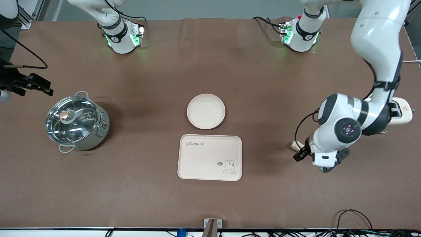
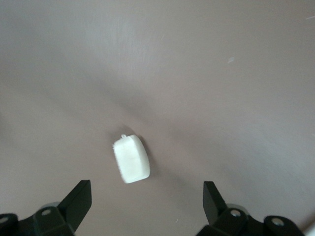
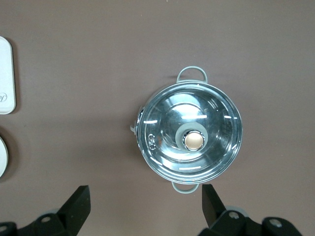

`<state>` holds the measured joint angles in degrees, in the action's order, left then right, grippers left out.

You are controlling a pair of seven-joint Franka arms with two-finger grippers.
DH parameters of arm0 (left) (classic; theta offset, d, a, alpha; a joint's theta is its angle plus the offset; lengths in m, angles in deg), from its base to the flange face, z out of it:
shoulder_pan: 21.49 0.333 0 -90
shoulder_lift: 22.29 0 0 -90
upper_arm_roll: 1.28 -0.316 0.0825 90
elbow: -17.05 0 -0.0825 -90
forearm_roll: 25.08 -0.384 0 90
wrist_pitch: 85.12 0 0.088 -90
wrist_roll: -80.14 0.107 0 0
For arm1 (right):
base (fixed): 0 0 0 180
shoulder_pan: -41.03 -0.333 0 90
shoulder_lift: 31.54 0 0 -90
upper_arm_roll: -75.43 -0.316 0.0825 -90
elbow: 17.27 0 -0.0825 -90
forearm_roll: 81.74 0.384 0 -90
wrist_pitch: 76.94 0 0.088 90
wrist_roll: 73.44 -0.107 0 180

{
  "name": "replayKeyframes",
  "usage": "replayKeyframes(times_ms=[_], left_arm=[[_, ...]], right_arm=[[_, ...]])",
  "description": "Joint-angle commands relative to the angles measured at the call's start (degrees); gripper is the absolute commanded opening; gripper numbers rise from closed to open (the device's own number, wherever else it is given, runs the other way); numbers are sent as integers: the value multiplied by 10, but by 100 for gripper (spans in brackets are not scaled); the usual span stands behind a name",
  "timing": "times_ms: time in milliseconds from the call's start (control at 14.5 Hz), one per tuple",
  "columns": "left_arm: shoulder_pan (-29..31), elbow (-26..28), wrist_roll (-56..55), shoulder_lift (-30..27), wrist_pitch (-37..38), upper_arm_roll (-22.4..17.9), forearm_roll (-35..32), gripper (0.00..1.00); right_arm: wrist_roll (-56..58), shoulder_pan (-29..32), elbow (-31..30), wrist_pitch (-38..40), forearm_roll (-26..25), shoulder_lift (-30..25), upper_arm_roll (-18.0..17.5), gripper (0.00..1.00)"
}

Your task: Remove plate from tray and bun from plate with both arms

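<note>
The round cream plate (image 1: 206,111) lies empty mid-table, just farther from the front camera than the rabbit tray (image 1: 210,157). The small pale bun (image 1: 296,144) lies on the brown cloth toward the left arm's end of the table. My left gripper (image 1: 301,152) hangs low over it. In the left wrist view the bun (image 2: 131,159) lies just ahead of the open, empty left gripper (image 2: 147,202). My right gripper (image 1: 46,88) is open and empty, up over the table beside the pot. The right wrist view shows it open (image 3: 146,204), with the plate's rim (image 3: 2,157) at the edge.
A steel pot with a glass lid (image 1: 76,121) stands toward the right arm's end; it also shows in the right wrist view (image 3: 191,133). The tray's edge (image 3: 6,73) shows there too. A white box with a red mark (image 1: 402,112) lies under the left arm.
</note>
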<state>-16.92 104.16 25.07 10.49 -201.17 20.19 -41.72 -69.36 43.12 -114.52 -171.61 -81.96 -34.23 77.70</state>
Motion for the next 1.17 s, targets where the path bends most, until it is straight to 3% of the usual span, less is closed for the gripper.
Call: replayKeyframes(times_ms=[0,138,483,828,897,1034,1103], left_arm=[[17,15,95,-76,21,3,-2,100],[32,15,163,-115,35,3,0,100],[38,-11,336,-206,156,3,5,100],[51,-11,434,-289,229,-4,91,100],[41,-5,460,-313,230,-21,111,100],[-18,-1,493,-337,255,-103,137,100],[-25,-1,507,-345,280,-116,144,100]], right_arm=[[-9,0,5,4,-6,-12,-2,100],[-9,0,5,9,-5,-23,-2,100],[-9,3,4,14,-3,-28,2,100],[-9,2,3,11,-3,-28,1,100],[-9,2,4,11,-3,-28,1,100],[-8,2,4,9,-3,-28,1,100],[-9,1,4,9,-2,-28,1,100]])
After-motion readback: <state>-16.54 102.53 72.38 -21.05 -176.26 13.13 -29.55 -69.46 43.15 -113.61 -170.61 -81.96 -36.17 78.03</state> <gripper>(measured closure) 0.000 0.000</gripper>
